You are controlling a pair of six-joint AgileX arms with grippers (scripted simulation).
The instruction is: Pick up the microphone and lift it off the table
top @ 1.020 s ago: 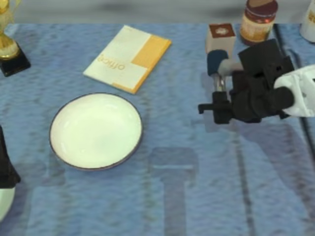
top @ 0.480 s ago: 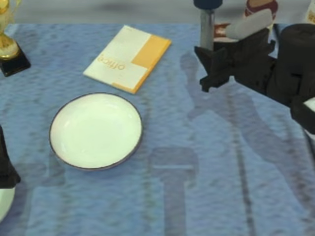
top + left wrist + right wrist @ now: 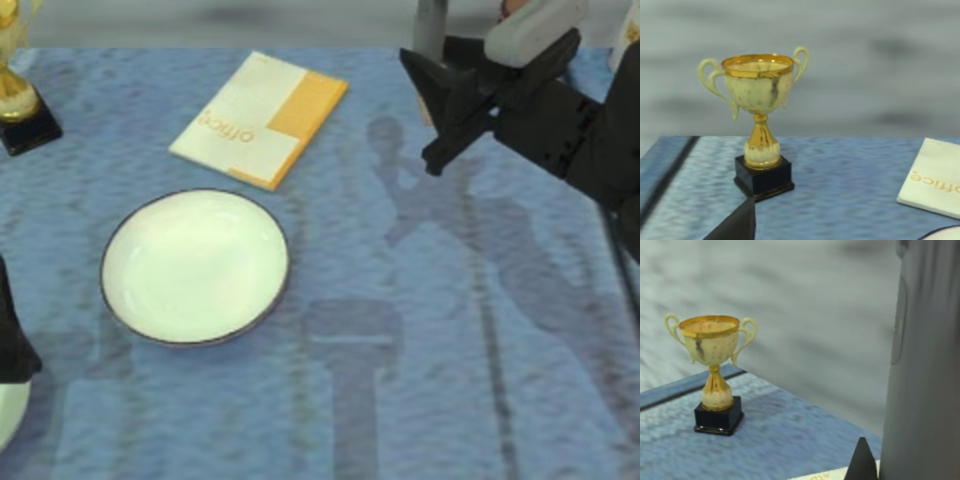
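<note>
Microphone (image 3: 430, 25), grey handle only showing at the top view's top edge, right of centre, has risen higher since a second ago, clamped in right gripper (image 3: 445, 95), clear of table (image 3: 400, 400); left arm parked; lift looks essentially done.

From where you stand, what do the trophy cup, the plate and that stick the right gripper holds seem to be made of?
The trophy looks like polished gold-tone metal, worn pale on the bowl, on a glossy black base. The plate seems glazed white ceramic with a thin dark rim. The microphone, held by the right gripper above the table, shows a smooth matte grey handle, probably metal.
</note>
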